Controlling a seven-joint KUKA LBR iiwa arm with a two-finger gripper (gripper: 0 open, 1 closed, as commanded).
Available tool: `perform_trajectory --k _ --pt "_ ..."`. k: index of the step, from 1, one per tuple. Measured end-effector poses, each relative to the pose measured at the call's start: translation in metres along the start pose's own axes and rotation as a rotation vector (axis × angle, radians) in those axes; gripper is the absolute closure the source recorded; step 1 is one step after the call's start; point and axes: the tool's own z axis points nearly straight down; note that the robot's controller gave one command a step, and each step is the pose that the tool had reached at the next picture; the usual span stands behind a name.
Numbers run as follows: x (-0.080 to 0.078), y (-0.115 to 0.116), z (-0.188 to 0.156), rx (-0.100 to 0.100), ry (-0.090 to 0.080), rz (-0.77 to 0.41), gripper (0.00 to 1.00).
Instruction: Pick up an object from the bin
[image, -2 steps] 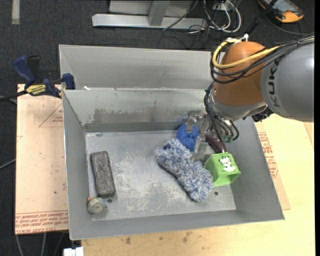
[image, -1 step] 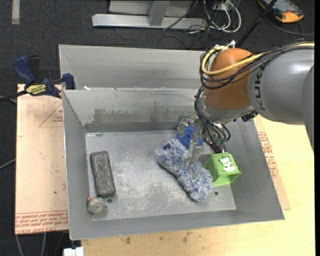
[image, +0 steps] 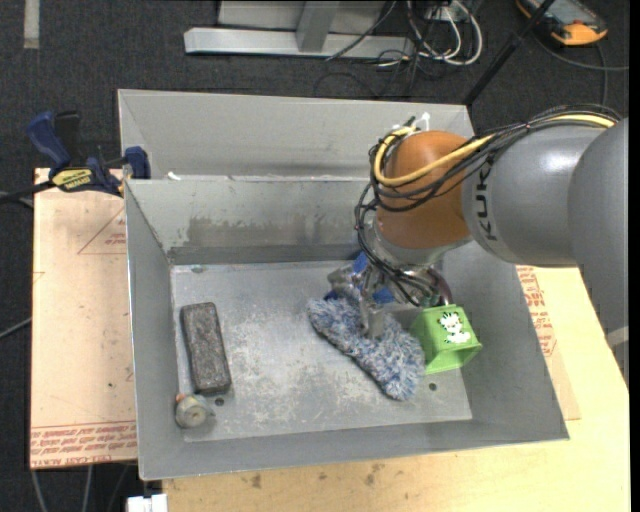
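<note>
Item: grey metal bin (image: 250, 215), four loose things inside, arm (image: 560, 200) entering from the right of the frame. Hidden or unclear: the gripper (image: 375, 305) sat under an orange wrist cover (image: 425, 190) and looped cables (image: 440, 165), most of it masked; whether it was open or closed could not be told. It stood right of centre on the bin floor, at the upper end of a blue-grey fuzzy cloth (image: 385, 355), and that end was covered by it. Grip on the cloth not discernible. Writing: the letters "KUK" read on the arm's side, the remainder cut off. A green box (image: 447, 338), just right of the cloth and tilted, bore a white cartoon figure on its upper face; no text legible. Other contents: a dark grey oblong block (image: 205, 346), lower left of the floor, and a small round grey piece (image: 192, 411) just below it, its kind not identifiable.
</note>
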Motion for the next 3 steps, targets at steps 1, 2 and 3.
perform_trajectory --k 1,2,3 --pt "0.0 0.0 0.0 0.0 0.0 0.0 1.0" --pt "0.0 0.0 0.0 -0.001 0.0 0.001 1.0" --pt "-0.003 -0.008 -0.191 0.0 -0.006 0.017 1.0"
